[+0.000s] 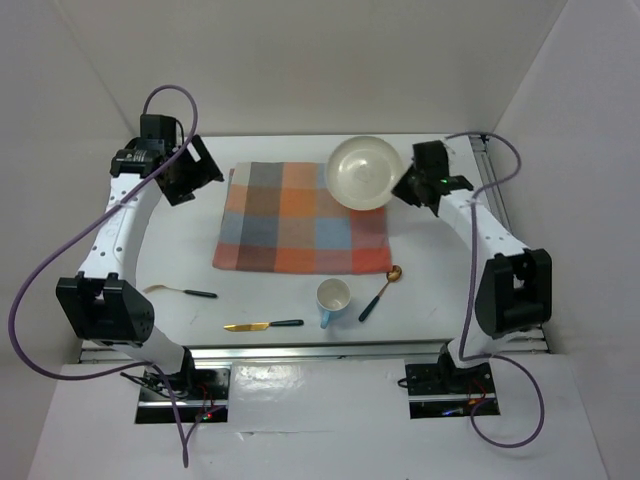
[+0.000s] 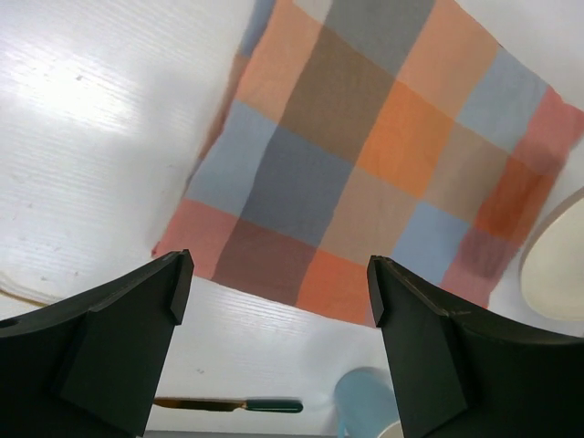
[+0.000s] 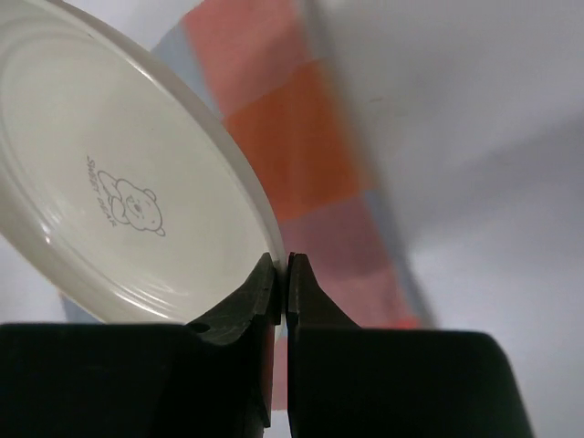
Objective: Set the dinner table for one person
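A cream plate [image 1: 364, 172] with a small bear drawing [image 3: 119, 182] hangs over the far right corner of the checked cloth mat [image 1: 300, 215]. My right gripper [image 3: 283, 274] is shut on the plate's right rim, one finger on each face. I cannot tell whether the plate touches the mat. My left gripper [image 2: 278, 274] is open with nothing between its fingers, above the dinner table [image 1: 440, 280] off the mat's left edge [image 2: 383, 155]. The plate's rim [image 2: 561, 274] shows at the right edge of the left wrist view.
In front of the mat lie a gold fork [image 1: 180, 291] at the left, a gold knife with a dark handle [image 1: 262, 325], a blue cup [image 1: 333, 298] and a gold spoon [image 1: 380, 290]. The knife [image 2: 228, 403] and cup [image 2: 370, 401] show below the left fingers.
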Action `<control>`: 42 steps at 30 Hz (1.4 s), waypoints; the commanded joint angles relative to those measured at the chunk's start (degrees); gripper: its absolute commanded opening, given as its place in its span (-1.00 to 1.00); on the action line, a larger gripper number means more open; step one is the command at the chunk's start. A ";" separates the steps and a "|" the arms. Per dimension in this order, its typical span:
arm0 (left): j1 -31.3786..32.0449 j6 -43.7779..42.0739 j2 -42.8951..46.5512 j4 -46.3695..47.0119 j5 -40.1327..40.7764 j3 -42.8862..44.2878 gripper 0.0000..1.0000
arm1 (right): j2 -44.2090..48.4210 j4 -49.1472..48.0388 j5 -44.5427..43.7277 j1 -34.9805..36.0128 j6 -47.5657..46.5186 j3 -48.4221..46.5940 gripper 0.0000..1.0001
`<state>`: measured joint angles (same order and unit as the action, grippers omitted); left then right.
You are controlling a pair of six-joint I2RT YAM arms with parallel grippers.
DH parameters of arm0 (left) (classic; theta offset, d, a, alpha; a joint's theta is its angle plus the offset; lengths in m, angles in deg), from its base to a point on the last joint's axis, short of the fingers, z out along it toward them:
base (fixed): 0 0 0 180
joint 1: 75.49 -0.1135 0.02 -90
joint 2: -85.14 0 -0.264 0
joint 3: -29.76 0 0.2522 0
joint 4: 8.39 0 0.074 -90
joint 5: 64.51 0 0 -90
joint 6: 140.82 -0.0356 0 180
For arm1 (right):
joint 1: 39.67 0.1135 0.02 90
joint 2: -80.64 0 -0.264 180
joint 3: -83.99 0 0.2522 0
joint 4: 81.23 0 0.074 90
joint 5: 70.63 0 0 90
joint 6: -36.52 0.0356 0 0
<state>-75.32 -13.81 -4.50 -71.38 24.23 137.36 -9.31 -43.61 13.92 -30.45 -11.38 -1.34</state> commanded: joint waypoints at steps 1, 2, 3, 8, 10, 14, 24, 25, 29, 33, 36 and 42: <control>0.28 3.67 3.42 -1.83 7.48 -0.50 0.93 | -8.01 1.36 0.09 6.77 -0.36 -6.55 -1.00; 0.28 4.20 3.43 -2.44 7.50 -0.50 0.93 | -9.96 1.98 0.09 8.00 0.25 -8.13 -1.00; 0.28 4.90 3.43 -2.97 7.50 -0.50 0.93 | -11.63 1.98 0.70 10.36 0.26 -10.76 -1.00; -0.43 1.93 3.43 -4.11 2.23 -1.12 0.93 | -22.88 2.77 4.66 14.34 0.26 -18.07 -1.00; -0.43 1.13 3.43 -4.73 2.22 -1.12 0.93 | -25.17 2.77 7.03 14.87 0.78 -19.48 -1.00; -0.43 0.43 3.95 -4.73 3.37 -1.12 0.93 | -28.69 1.72 10.72 15.40 0.26 -20.01 -0.94; 2.55 -0.80 4.48 -2.71 4.58 -4.46 0.97 | -24.96 13.14 0.55 16.54 -6.69 -25.65 1.00; 3.08 -0.80 3.96 -3.49 6.08 -4.46 0.97 | -22.57 13.15 -3.12 16.54 -7.38 -24.16 1.00; 3.70 -1.51 3.95 -4.03 8.99 -4.46 1.00 | -8.43 12.10 -4.05 16.54 -10.19 -10.22 0.94; 3.70 -2.83 3.43 -3.51 8.46 -3.93 1.00 | 8.25 9.81 3.60 19.78 -14.24 2.91 0.96; 3.70 -3.44 3.43 -3.50 8.46 -3.93 1.00 | 13.47 11.64 6.50 24.26 -12.85 8.81 0.96; 3.70 -2.91 3.95 -3.50 8.99 -4.54 0.97 | 17.62 14.20 7.12 35.15 -6.08 16.18 0.90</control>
<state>-71.56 -16.15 -2.05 -75.10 31.97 132.75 8.30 -32.27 19.99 1.65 -20.71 11.45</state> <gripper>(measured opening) 0.987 0.961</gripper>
